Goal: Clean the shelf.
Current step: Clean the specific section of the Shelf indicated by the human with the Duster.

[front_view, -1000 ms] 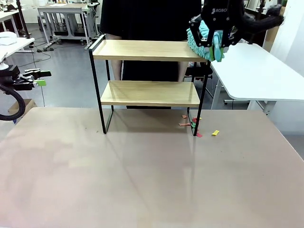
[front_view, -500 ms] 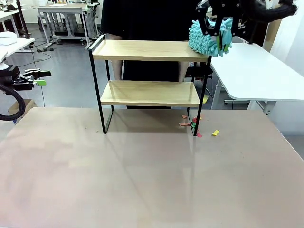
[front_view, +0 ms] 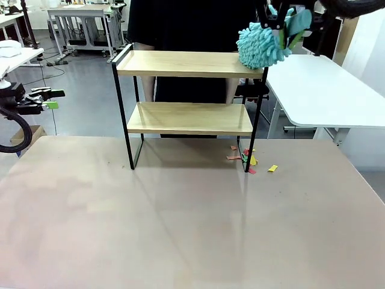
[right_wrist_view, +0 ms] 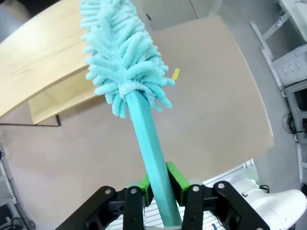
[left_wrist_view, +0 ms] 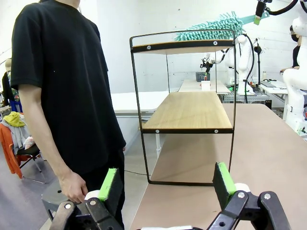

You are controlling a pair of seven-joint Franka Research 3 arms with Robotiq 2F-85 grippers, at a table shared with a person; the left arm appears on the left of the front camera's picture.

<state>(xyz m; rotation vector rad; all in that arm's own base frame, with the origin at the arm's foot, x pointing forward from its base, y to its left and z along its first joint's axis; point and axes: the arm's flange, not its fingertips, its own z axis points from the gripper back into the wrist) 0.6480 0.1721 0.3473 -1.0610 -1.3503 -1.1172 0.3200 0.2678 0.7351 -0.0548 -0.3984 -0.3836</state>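
Observation:
The shelf (front_view: 187, 64) stands at the far middle of the table, two wooden boards in a black frame. My right gripper (front_view: 286, 17) is high above its right end, shut on the teal handle of a fluffy teal duster (front_view: 261, 47) whose head hangs over the top board's right end. In the right wrist view the right gripper (right_wrist_view: 162, 184) clamps the handle, and the duster head (right_wrist_view: 122, 62) points down over the shelf's top board (right_wrist_view: 38, 81). My left gripper (front_view: 53, 99) waits open far to the left, off the table. The left wrist view has the left gripper (left_wrist_view: 166, 184) empty, facing the shelf (left_wrist_view: 189, 110) end-on.
Coloured paper scraps (front_view: 246, 158) lie on the table by the shelf's right foot, a yellow one (front_view: 273, 168) slightly apart. A person in black (left_wrist_view: 62, 96) stands behind the shelf. A white desk (front_view: 325, 90) sits to the right.
My right gripper has risen and tilted, lifting the duster off the top board's right end. A yellow scrap has dropped to the table by the shelf's right foot.

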